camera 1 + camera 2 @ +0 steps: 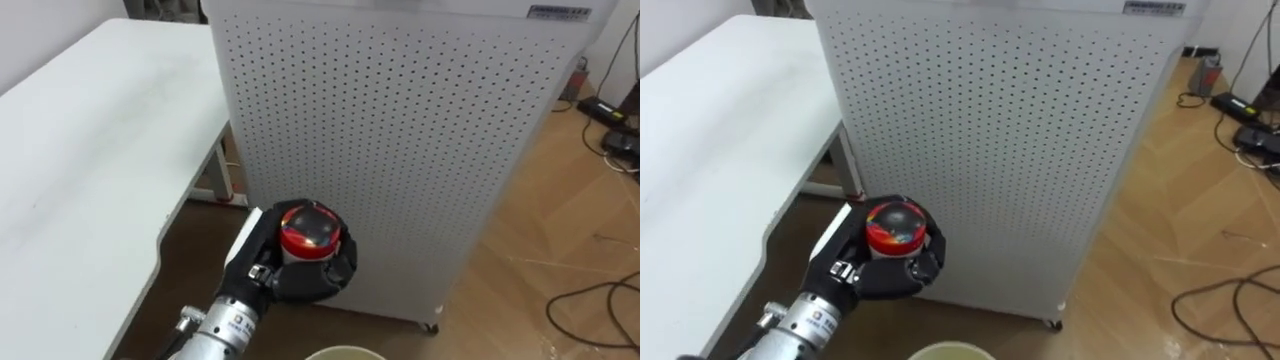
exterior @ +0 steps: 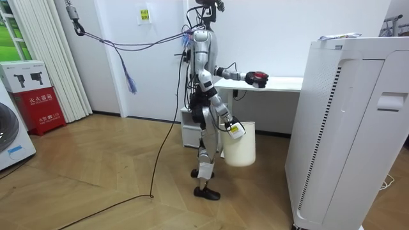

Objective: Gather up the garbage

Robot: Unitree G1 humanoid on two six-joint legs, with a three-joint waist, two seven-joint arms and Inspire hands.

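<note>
A red round piece of garbage [image 1: 310,232] with coloured markings sits in my left hand [image 1: 296,278], whose dark fingers curl round it from below. The hand is held out in front of me, just off the corner of the white table [image 1: 90,170] and before a white perforated cabinet [image 1: 400,130]. In the room view the red piece [image 2: 257,78] is at chest height. My right hand [image 2: 231,128] hangs at my side and grips the rim of a white bucket [image 2: 239,147]. The bucket's rim [image 1: 345,352] peeks in at the bottom edge of the left eye view.
The tall white cabinet [image 2: 345,128] stands on small casters close in front of me. The table [image 2: 281,83] runs along the wall on my left. Cables [image 1: 590,300] lie on the wooden floor to my right. A low white unit [image 2: 192,131] stands under the table.
</note>
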